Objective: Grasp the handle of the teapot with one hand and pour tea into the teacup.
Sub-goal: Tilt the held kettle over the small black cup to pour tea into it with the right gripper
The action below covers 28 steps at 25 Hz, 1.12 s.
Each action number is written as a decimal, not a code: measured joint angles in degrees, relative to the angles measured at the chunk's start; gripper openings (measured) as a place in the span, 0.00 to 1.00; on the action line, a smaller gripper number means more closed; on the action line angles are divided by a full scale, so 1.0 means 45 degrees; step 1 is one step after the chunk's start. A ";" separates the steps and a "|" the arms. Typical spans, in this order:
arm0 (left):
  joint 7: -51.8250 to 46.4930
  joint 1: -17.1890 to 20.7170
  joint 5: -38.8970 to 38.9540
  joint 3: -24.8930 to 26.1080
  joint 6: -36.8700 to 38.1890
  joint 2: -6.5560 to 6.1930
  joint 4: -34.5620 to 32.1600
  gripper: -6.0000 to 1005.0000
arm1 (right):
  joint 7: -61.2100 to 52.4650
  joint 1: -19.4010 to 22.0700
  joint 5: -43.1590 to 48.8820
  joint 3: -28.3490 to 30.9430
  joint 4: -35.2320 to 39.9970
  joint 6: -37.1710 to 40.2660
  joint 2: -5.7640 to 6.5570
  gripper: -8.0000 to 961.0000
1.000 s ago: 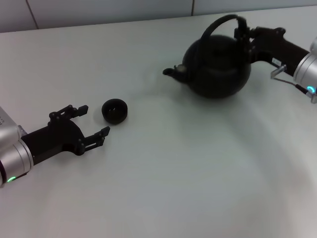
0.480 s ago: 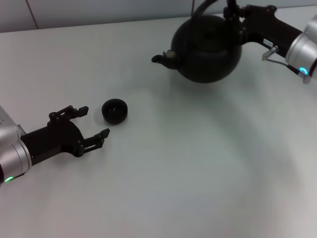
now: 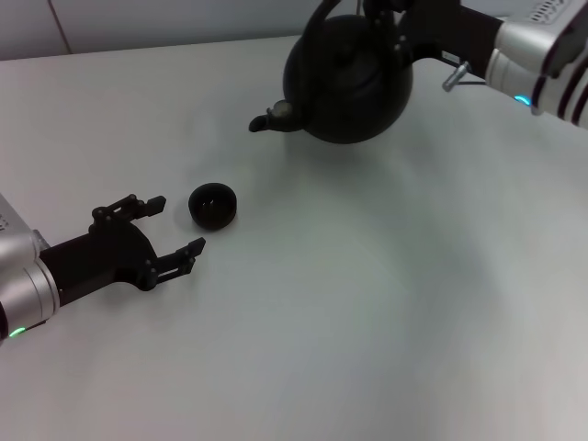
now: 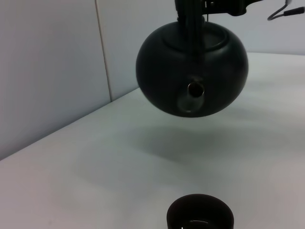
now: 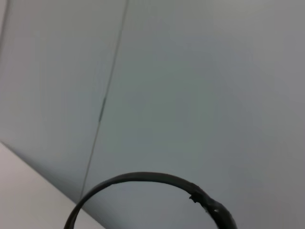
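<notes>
The round matte-black teapot hangs in the air over the far middle of the table, spout pointing left toward the teacup. My right gripper is shut on its arched handle at the top edge of the head view. The left wrist view shows the teapot lifted, spout facing the camera, and the right wrist view shows the handle. The small black teacup stands on the table, left of and nearer than the pot; it also shows in the left wrist view. My left gripper rests open just left of the cup.
The white table spreads around both things. A grey wall runs along the table's far edge, close behind the teapot.
My right gripper has lifted the teapot off the table and carried it left, toward the teacup. The left arm and the cup have not moved.
</notes>
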<state>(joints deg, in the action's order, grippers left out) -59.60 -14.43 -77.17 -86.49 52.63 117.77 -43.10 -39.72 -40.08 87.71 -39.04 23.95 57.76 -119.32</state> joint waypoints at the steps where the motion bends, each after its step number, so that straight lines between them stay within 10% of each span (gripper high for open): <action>1: 0.0000 -0.0006 0.0000 0.0000 -0.0002 0.0001 -0.0002 0.79 | 0.0041 -0.0121 -0.0005 -0.0348 0.0051 -0.0191 -0.0007 0.10; 28: 0.0003 -0.0115 0.0002 0.0001 -0.0056 0.0021 0.0078 0.79 | 0.0860 -0.0459 -0.0022 -0.2491 0.0804 -0.0425 -0.0066 0.10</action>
<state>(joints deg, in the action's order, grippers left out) -59.59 -14.95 -77.16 -86.48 52.38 117.86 -42.75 -35.85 -42.15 87.61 -50.25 27.57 55.84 -119.62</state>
